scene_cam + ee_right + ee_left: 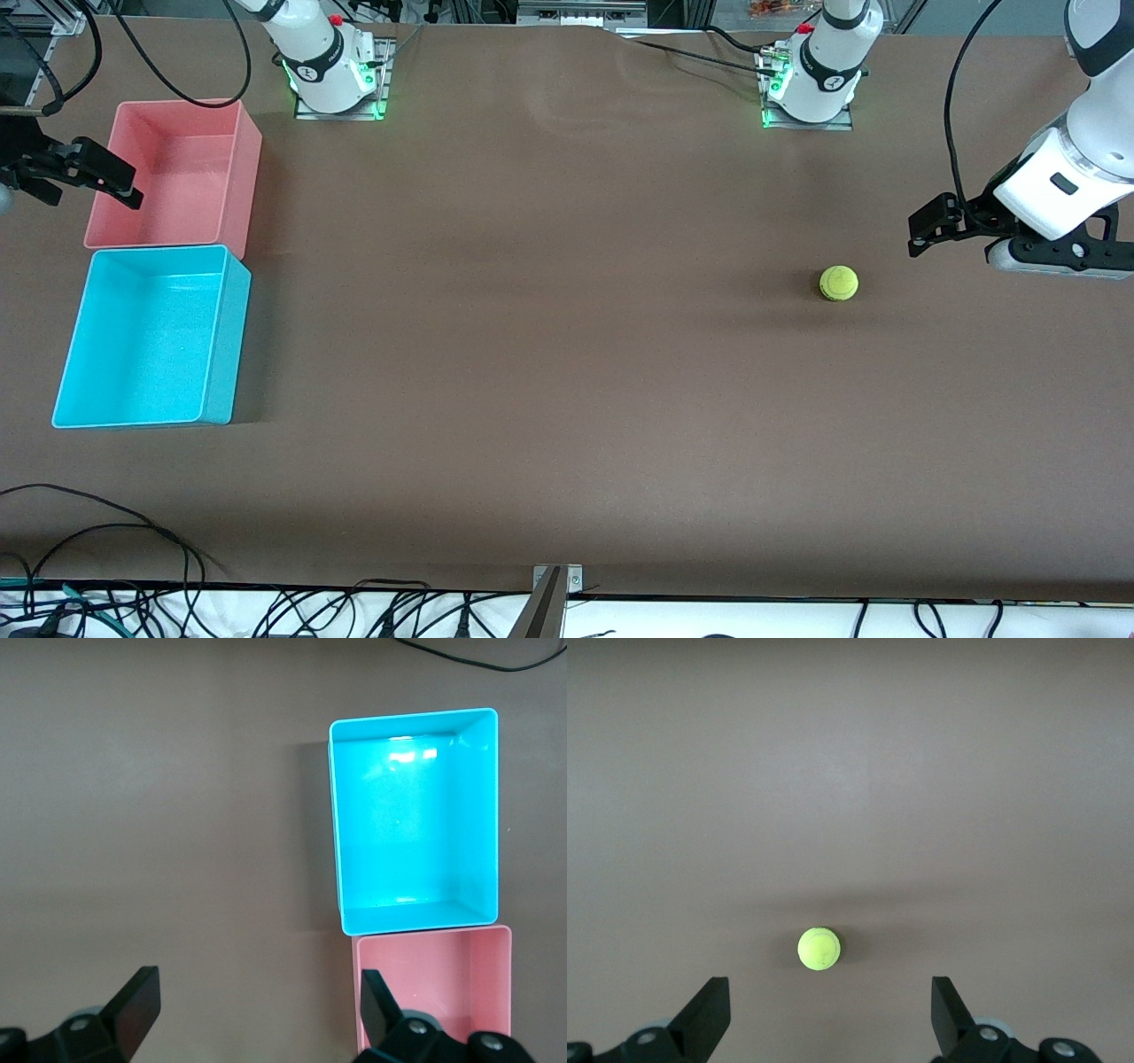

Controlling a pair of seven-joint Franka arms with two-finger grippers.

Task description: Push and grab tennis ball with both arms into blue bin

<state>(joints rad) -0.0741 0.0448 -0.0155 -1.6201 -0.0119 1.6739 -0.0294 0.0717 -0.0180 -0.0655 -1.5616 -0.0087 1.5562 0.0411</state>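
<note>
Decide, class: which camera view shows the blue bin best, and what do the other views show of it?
The right wrist view: it looks straight down into the blue bin, showing rim, walls and empty floor. The front view shows the bin whole but smaller, at an angle, beside the pink bin. The left wrist view misses it.

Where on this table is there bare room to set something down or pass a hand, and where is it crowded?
Bare: the wide brown stretch between the blue bin and the tennis ball, and the strip nearer the camera. Crowded: the right arm's end, where the pink bin sits beside the blue one under the open right gripper. The open left gripper hovers beside the ball.
</note>
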